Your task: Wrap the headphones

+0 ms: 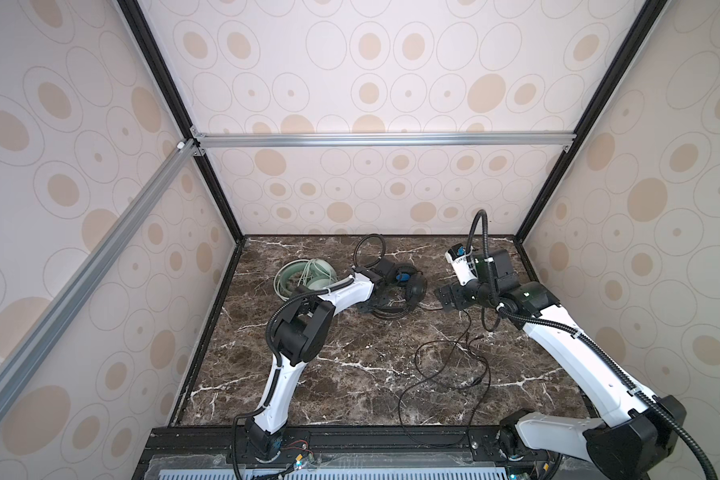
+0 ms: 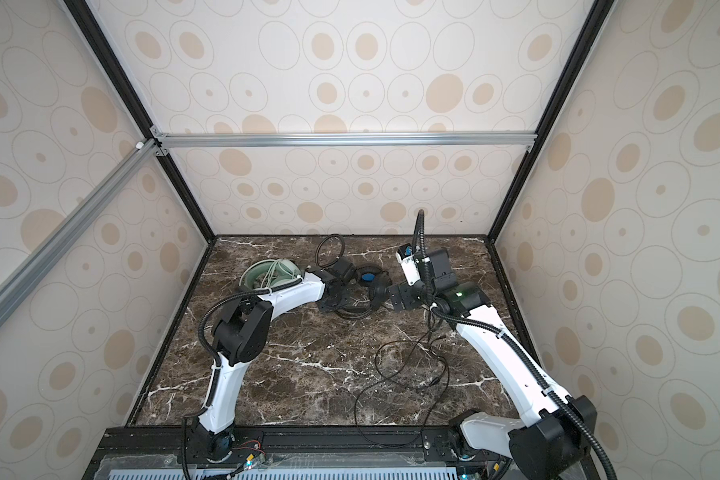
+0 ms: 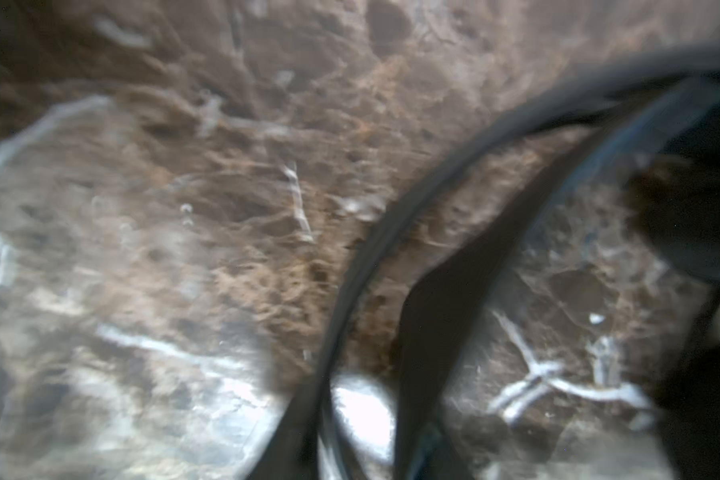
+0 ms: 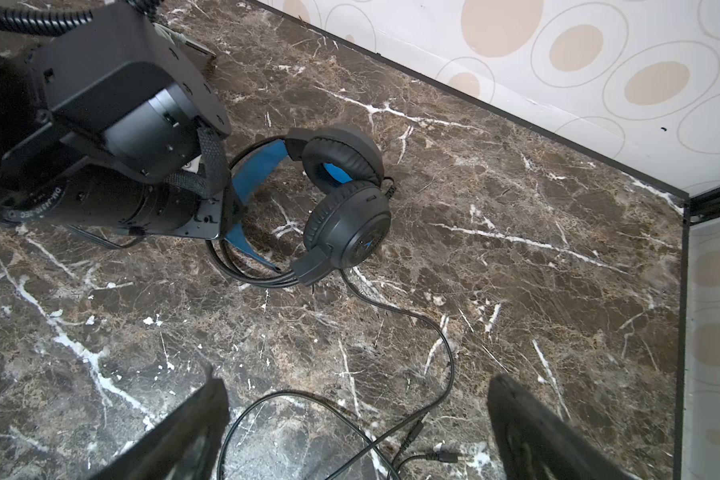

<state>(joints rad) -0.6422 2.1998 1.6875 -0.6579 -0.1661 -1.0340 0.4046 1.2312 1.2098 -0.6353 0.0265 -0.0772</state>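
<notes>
Only the mint-green headset (image 1: 321, 270) looks wrapped.
Veined brown marble tabletop (image 1: 350, 374); that set at eleven o'clock, cable coiled on it; black headset (image 4: 346, 199) at twelve, blue-lined band (image 4: 258, 162), padded cups, thin cable (image 4: 451, 357) straggling toward five; right gripper (image 4: 354, 378) gapes empty; left gripper (image 4: 221, 195) at the band, grip lost in blur.

White arms (image 1: 350, 293), black joints (image 1: 304, 332), ribbed cables (image 4: 26, 20)
</notes>
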